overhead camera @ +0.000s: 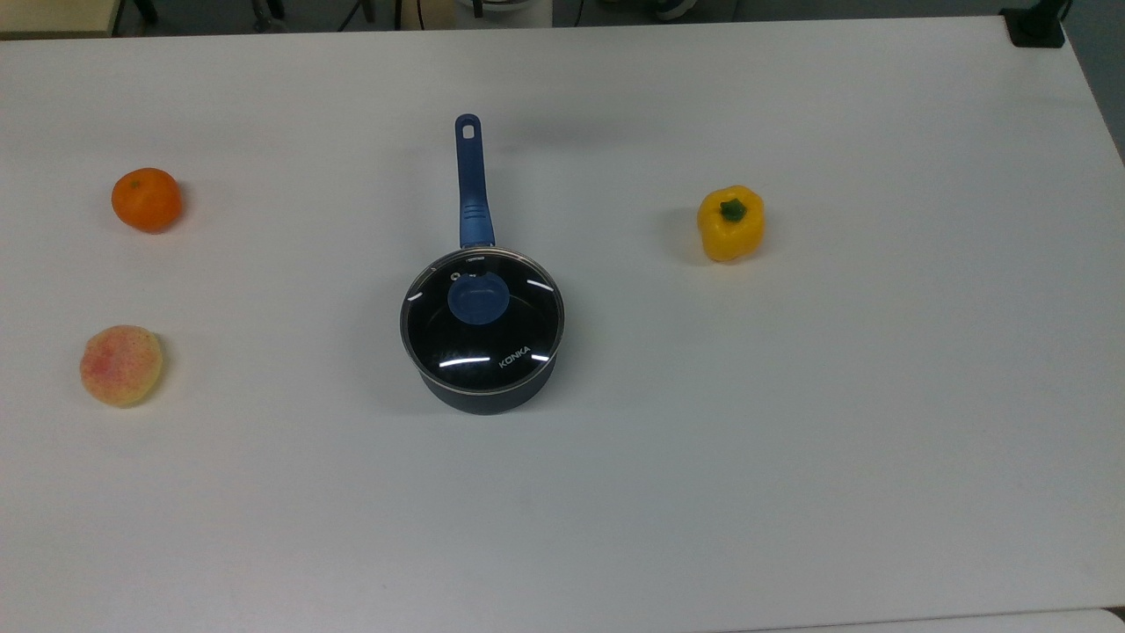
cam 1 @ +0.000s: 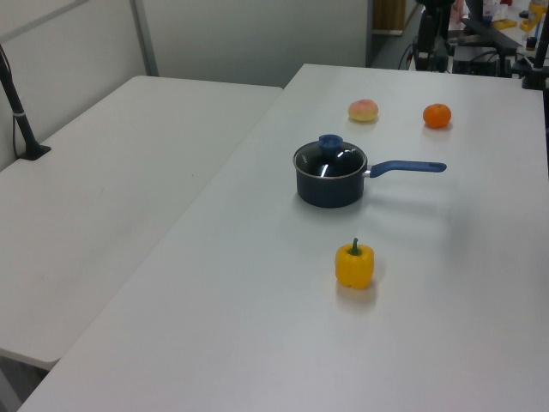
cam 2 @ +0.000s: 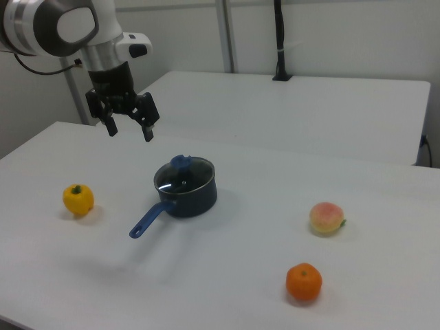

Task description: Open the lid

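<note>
The round glass lid with a blue knob and white KONKA lettering sits closed on a dark saucepan near the middle of the white table. The pan's long blue handle points toward the top view's upper edge. My gripper hangs open in the air above the table, up and to the right view's left of the pan, with nothing between its fingers.
A yellow bell pepper lies at the top view's right of the pan. An orange and a peach lie at the top view's left. A second table adjoins.
</note>
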Motion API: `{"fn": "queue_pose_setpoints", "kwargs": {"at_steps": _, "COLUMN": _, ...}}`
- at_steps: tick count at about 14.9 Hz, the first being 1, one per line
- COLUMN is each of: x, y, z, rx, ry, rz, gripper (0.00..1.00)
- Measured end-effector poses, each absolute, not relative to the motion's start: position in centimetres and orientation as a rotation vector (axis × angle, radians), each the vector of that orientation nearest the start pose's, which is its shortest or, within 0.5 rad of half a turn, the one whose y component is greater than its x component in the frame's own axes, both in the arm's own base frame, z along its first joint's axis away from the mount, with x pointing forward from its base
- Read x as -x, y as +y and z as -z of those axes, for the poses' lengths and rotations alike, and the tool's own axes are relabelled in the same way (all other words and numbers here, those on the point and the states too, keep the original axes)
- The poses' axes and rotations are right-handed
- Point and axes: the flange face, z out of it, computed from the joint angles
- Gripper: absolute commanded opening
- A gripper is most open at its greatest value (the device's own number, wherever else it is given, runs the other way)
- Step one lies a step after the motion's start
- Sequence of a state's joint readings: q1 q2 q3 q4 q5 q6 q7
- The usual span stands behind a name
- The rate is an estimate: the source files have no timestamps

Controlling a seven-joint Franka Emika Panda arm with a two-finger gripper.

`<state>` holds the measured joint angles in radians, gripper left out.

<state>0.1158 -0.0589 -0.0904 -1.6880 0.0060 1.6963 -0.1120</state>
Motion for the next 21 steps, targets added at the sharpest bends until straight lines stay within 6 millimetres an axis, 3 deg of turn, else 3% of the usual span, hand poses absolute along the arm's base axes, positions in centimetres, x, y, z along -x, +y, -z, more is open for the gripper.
{"fn": "queue_pose_setpoints", "kwargs": {"at_steps": 16, "x": -54.9, "y": 2.6, "z": -61.1, "rx": 3.121, "ry": -0.251, "rz": 0.102, "gripper": 1.0}}
{"fn": "queue_pose_setpoints", "kwargs": {"at_steps": 21, "x": -55.6, "y": 3.2, "z": -63.2, "rx": 3.12, "ry": -0.269, "rz": 0.167, "gripper": 1.0}}
